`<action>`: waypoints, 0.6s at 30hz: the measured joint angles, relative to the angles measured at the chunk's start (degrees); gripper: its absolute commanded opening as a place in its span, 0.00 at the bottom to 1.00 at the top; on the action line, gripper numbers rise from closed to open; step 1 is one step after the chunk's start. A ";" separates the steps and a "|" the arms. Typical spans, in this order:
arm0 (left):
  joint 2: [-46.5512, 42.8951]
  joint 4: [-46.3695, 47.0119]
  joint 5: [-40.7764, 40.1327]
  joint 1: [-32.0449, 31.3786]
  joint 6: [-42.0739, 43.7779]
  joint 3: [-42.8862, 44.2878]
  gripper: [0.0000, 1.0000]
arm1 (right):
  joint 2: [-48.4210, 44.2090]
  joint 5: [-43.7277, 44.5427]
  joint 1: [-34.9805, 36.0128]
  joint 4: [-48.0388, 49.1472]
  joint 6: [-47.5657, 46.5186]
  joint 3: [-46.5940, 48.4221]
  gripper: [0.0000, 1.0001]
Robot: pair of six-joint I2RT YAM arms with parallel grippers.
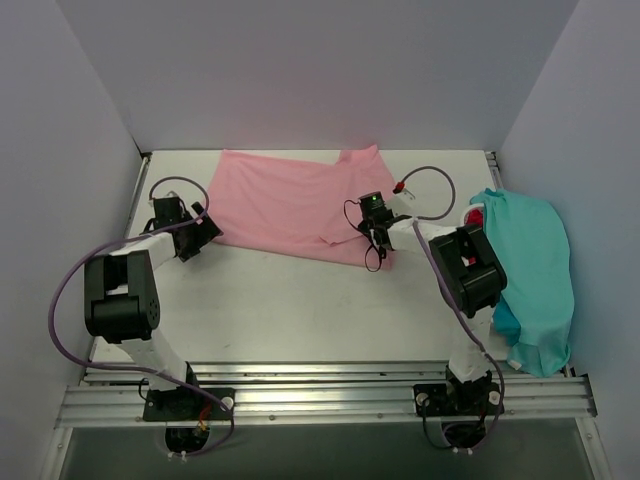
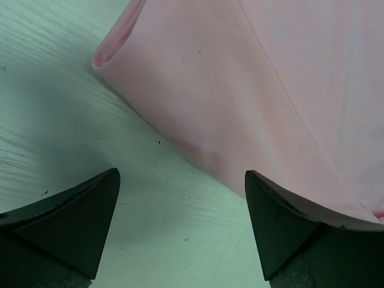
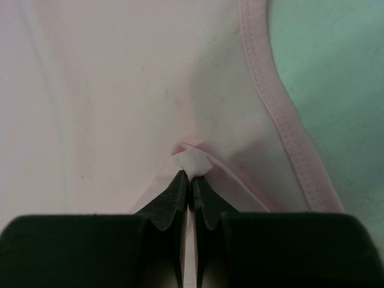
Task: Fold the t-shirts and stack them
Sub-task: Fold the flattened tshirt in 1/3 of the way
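Pink t-shirt (image 1: pixel 290 205) pinched between right fingers (image 3: pixel 173 201), just beyond spread, empty left fingers (image 2: pixel 78 222).

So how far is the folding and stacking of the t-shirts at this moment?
No folded stack is visible yet, so nothing looks finished. In hand: the light pink cotton t-shirt lies spread on the white table, the right pincer is shut on a pinch of its fabric, the left pincer is open at its edge. Left: the crumpled teal cotton t-shirt at the table's right side, red cloth showing beneath it.
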 measured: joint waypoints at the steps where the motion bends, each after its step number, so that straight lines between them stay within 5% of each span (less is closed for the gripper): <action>1: 0.00 0.00 -0.02 0.00 -0.02 0.00 0.94 | -0.02 0.00 -0.02 0.02 0.00 0.00 0.00; 12: 0.46 0.00 -0.17 0.00 -0.02 0.15 0.94 | -0.79 -0.39 -1.16 -1.33 0.13 0.59 0.00; 18: 0.74 -0.02 -0.20 0.00 0.00 0.50 0.94 | 2.40 -2.01 -3.58 -4.35 0.81 11.61 0.07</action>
